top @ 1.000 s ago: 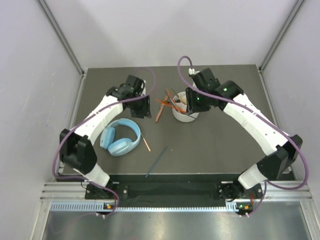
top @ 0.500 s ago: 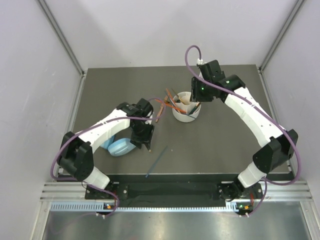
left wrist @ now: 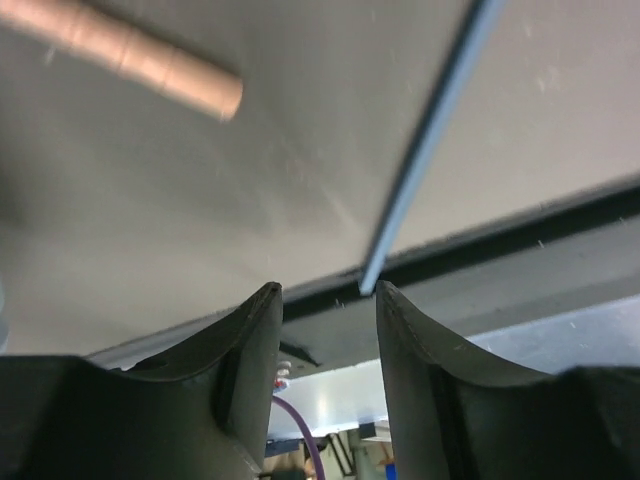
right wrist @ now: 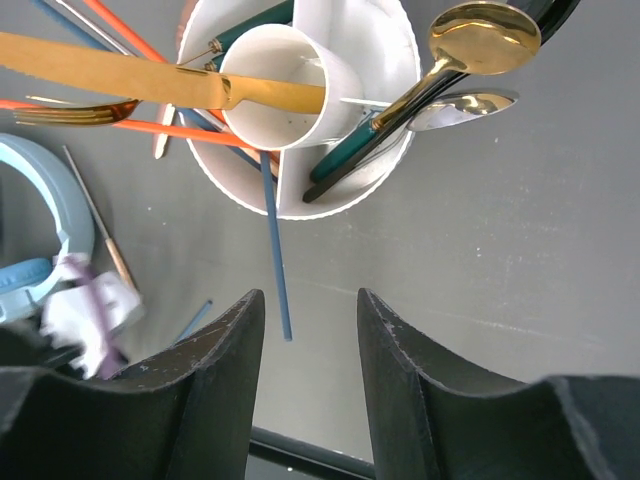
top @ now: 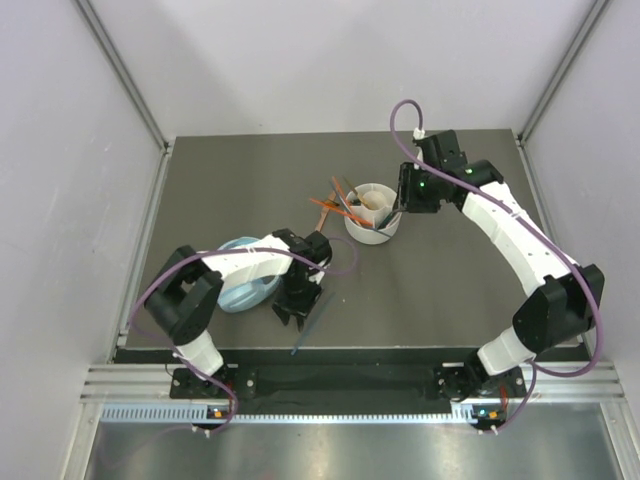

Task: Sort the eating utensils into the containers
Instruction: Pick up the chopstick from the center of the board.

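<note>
Dark grey worktop (top: 220, 180), pale enclosure walls around it.

White divided container (top: 368, 236) sits right of centre, toward the back. Loaded so far: gold spoon (right wrist: 480, 38), silver spoon (right wrist: 468, 104) and teal-handled pieces stand in its compartments. Orange chopsticks (right wrist: 160, 130) and a gold fork (right wrist: 70, 113) jut out at its left side; cannot tell whether they are seated or only leaning.

Left to sort: teal chopstick (left wrist: 432, 135) lying loose at the front edge of the worktop, and a copper-tipped stick (left wrist: 150, 62) near it. Judged well past halfway, not finished.

Left end effector (left wrist: 328, 292): low over the teal chopstick, jaws parted to a moderate gap, nothing between them; the stick's near end lies just ahead of one finger. Right end effector (right wrist: 308, 300): above the container, jaws apart, empty.

Light blue headphones (top: 235, 290) lie beneath the left arm, not part of the sort.

Views: overhead gives the layout, but the container's contents are too small to read. Right wrist view resolves compartments and pieces. Left wrist view shows the chopstick end reaching the worktop's edge.
</note>
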